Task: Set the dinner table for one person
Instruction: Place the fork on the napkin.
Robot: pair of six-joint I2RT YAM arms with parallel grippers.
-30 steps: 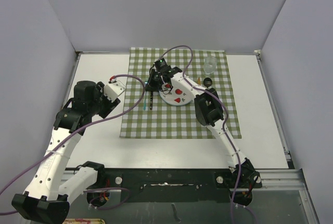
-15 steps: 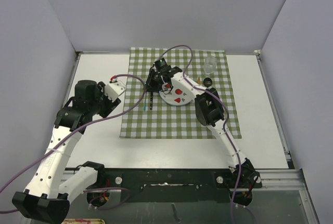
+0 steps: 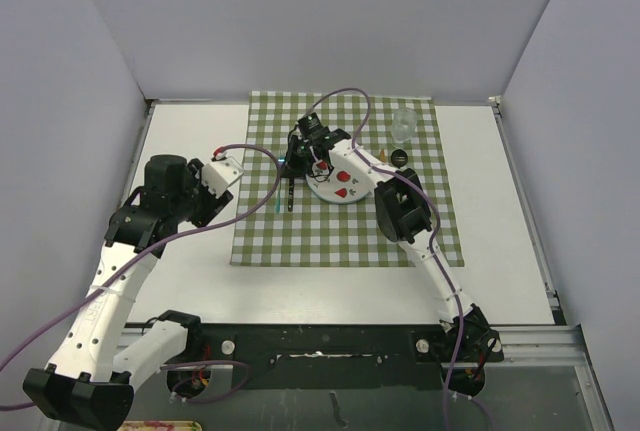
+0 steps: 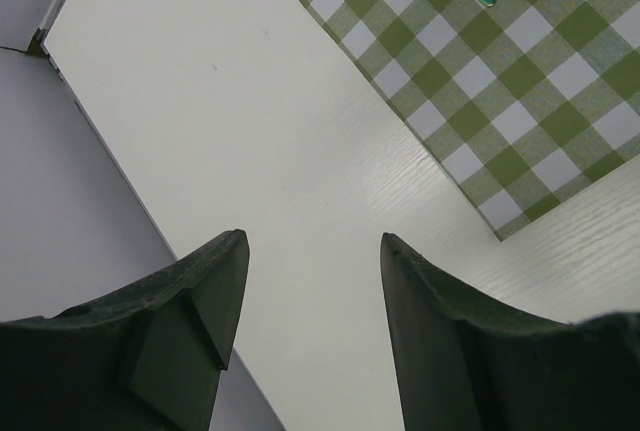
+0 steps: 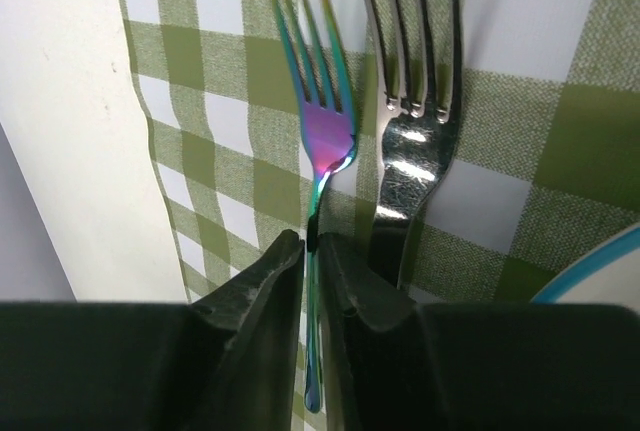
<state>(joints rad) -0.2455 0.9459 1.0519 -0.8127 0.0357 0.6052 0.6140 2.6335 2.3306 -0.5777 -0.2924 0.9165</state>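
Left end effector point(image 4: 312, 241): fingers spread, nothing between them. It hangs over bare white counter point(image 4: 250, 101), which runs under it and off to both sides. The checked cloth point(image 4: 500, 81) begins ahead of it and to its right.

Right end effector point(image 5: 312, 246): low over the cloth's left part, fingers nearly pressed together. The thin handle of the rainbow fork point(image 5: 325, 121) lies in the slit between them, tines pointing away ahead of the fingertips. Whether the fingers truly pinch the handle or only flank it, I cannot tell. The silver fork point(image 5: 415, 151) lies just right of the rainbow one, roughly parallel and close beside it. The plate point(image 5: 610, 271) has its rim at the near right of the fingers. The glass point(image 3: 403, 123) stands well off to the right, beyond the plate.

Step in hand, as I judge it: placing the forks to the left of the plate.

Next move: if the rainbow fork sits straight, part the fingers and rise clear without dragging either handle. If it doesn't, nudge it parallel first.
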